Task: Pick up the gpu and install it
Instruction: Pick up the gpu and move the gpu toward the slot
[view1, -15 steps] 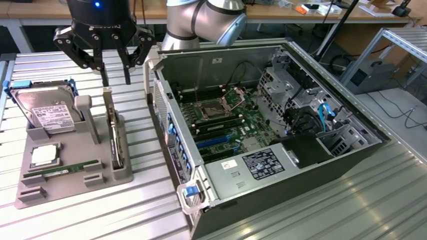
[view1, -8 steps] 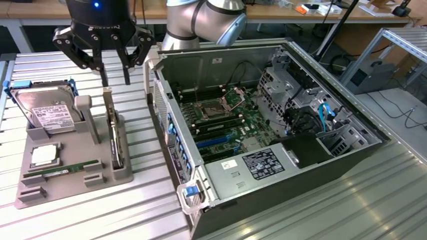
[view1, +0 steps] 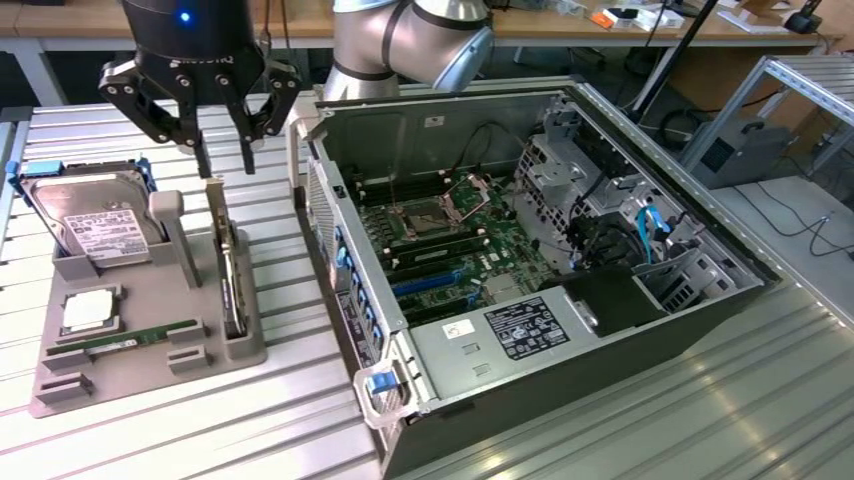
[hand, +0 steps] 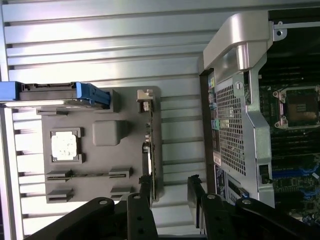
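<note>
Gripper (view1: 223, 150) hovers just above gpu (view1: 230, 268), fingers spread, nothing between them. Gpu stands on edge in slot of grey holder (view1: 134, 368), along side nearest open computer case (view1: 534, 250). Hard drive (view1: 94, 225) upright in same holder.
</note>
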